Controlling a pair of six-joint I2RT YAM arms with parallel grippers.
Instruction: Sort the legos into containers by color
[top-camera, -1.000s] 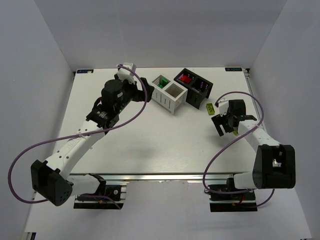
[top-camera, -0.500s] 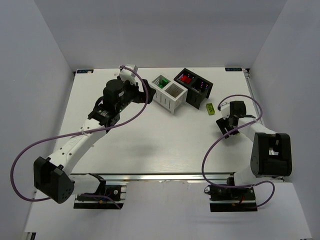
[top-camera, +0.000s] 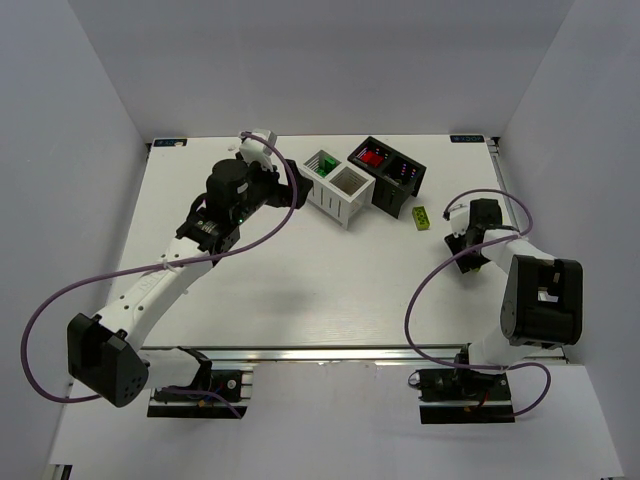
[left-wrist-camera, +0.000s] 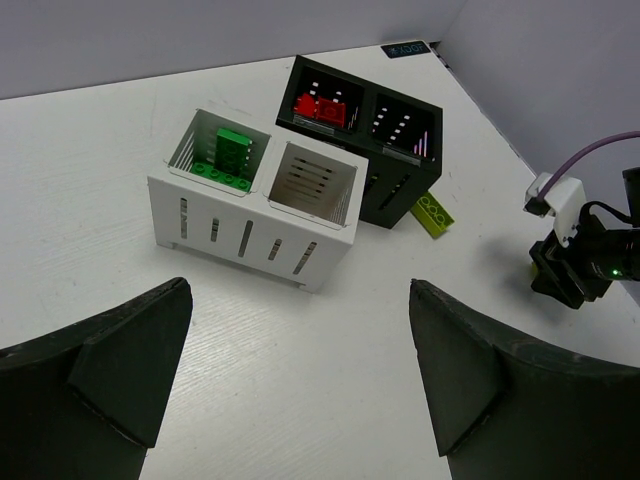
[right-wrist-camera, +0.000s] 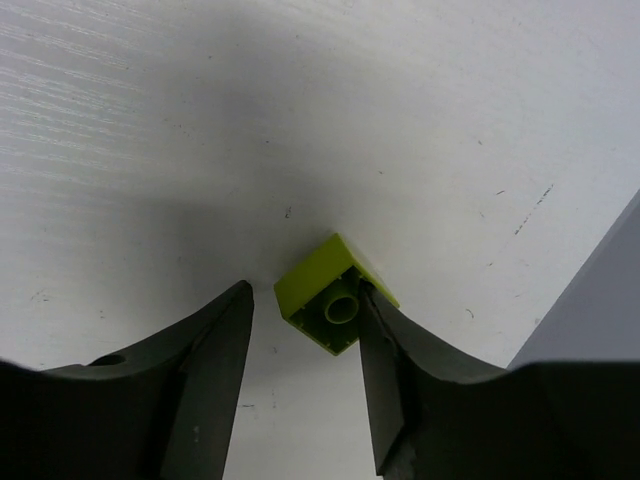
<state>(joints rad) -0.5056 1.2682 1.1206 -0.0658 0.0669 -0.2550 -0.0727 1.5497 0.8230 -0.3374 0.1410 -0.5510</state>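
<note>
Your left hand hovers above the bench with its fingers spread wide and nothing between them. It sits almost where it did a second ago and has barely moved in the last half second. Just beyond it stands the white bin, where green bricks lie in the compartment farther from the black bin. The black bin touches the white bin's far right corner, and red bricks lie in its left compartment. You cannot tell what its other compartment holds. A flat yellow-green brick lies on the bench just beside the black bin's near right wall, in the same spot as before. Farther right, your right arm has folded in and its hand has dropped to the bench, shifting slightly to the right of where it hung a second ago. Its fingers, wide then, have narrowed around a small yellow-green brick that sits on the bench. One finger touches the brick, while a sliver of bench still shows between the brick and the other finger, so the hand is not yet clamped on it.
</note>
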